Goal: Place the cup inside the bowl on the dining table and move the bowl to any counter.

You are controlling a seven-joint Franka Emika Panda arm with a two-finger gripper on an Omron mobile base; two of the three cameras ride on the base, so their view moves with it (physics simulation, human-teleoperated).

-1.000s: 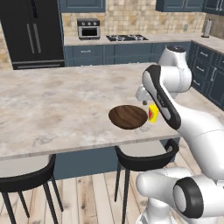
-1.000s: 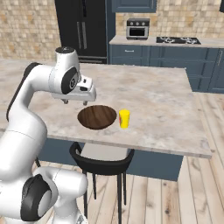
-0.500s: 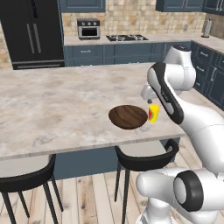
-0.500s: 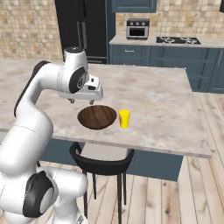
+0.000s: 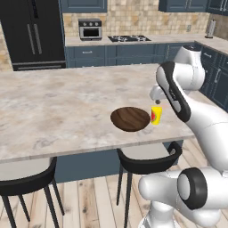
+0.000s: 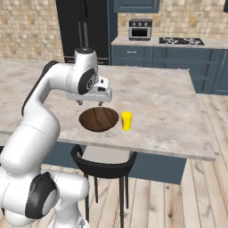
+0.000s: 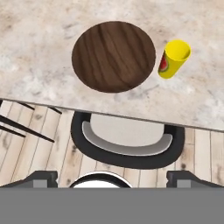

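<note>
The pincer [image 6: 92, 103] hung released and empty above the surface [image 6: 169, 111], its two finger tips [image 7: 43, 178] spread wide at the edges of the hand view. Nearest beneath it, off the surface's front edge, stood a black stool [image 7: 127, 146] with a grey seat, pushed part way under the rim; thin dark legs of a second stool [image 5: 26, 187] crossed the wooden plank floor [image 6: 200, 196] to one side. Just past the edge lay the bowl [image 6: 99, 119], dark brown with clear grain, flat on the marble almost straight below the pincer. The cup [image 6: 127, 120] stood upright just beside the bowl, on the side away from the arm's shoulder, apart from the bowl's rim and outside it, its red patch turned toward the bowl. Nothing lay between pincer and bowl.

In the left base view the arm's white forearm covered most of the pincer, and its finger tips could hardly be made out there.

Beyond, the beige veined marble ran on bare. Farther back stood dark blue cabinets under a speckled counter [image 6: 133, 41] with a black gas hob [image 6: 180, 41], a small oven [image 6: 140, 29], a tall black fridge [image 6: 84, 26] and tan tile on the wall.
</note>
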